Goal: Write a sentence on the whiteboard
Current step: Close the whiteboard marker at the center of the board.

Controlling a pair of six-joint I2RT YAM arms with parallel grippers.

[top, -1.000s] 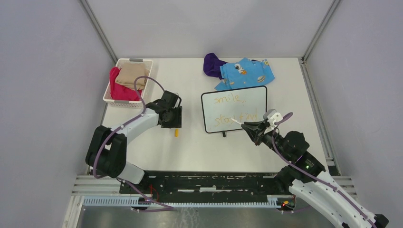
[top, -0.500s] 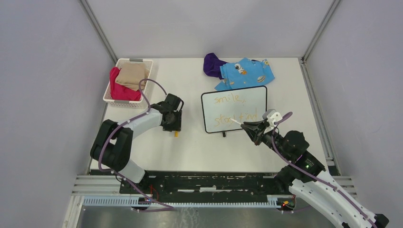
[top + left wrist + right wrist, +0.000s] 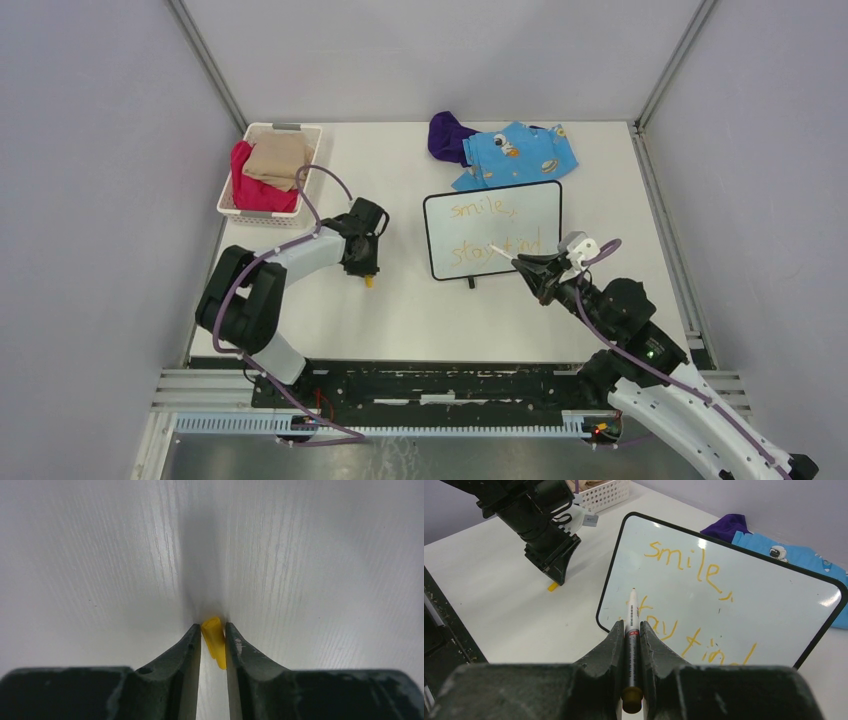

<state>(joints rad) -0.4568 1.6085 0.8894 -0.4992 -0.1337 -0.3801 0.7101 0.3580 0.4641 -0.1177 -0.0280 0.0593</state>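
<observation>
The whiteboard stands tilted at mid table, and its face also fills the right wrist view. The sentence, thin orange handwriting in two lines, reads "smile, stay kind". My right gripper is shut on a white marker, whose tip hovers over the board's lower left part near "stay". My left gripper is down on the table left of the board. It is closing on a small yellow marker cap, which sits tilted between the fingertips.
A white basket with red and tan cloths sits at the back left. A blue patterned cloth and a purple cloth lie behind the board. The left arm shows to the left of the board in the right wrist view.
My left gripper has moved nearer and down onto the yellow cap, which lay free on the table before. My right gripper has shifted slightly to the right with the marker.
</observation>
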